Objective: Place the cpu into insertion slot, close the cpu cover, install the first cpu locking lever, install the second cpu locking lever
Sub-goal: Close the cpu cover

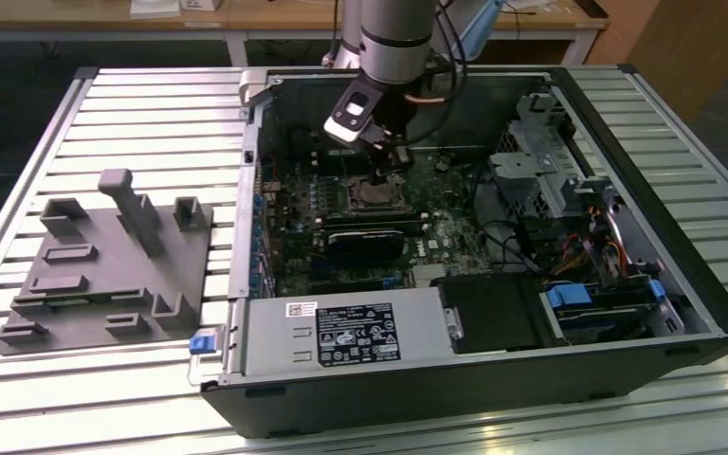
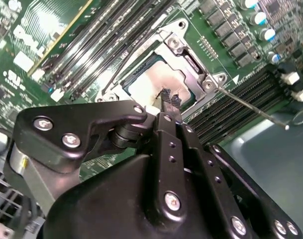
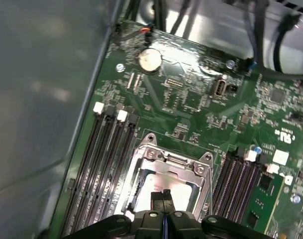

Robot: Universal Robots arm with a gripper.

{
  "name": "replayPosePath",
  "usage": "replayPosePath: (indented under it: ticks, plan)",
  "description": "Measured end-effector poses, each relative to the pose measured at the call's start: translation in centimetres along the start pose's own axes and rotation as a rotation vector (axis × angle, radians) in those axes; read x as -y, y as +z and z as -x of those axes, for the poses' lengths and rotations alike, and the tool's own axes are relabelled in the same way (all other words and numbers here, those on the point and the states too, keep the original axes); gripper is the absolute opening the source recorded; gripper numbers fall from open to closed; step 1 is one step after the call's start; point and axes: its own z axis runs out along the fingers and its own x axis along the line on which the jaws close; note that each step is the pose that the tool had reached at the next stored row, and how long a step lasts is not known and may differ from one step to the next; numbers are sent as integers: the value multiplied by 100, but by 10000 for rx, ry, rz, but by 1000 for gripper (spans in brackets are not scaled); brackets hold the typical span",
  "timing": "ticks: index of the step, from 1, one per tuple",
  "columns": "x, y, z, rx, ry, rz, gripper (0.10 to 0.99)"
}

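The gripper has its fingers pressed together, with no gap and nothing held between them. Their tips hang just over the cpu; whether they touch it I cannot tell. The cpu lies in the insertion slot, and the cpu cover lies down around it. In the exterior view the black-finned card sits at six o'clock from the slot and the gripper at twelve.
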Motion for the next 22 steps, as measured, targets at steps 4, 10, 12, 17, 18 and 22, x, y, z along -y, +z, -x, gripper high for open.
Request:
replayPosePath:
  ticks: [4,10,12,17,18,22]
  plan:
    - [0,0,0,12,-718,11,106]
    - [0,0,0,32,-1813,26,106]
    - [0,0,0,39,-2172,31,106]
    - [0,1,0,55,-3087,44,106]
    - [0,1,0,58,-3268,47,106]
    - [0,1,0,71,-3986,58,106]
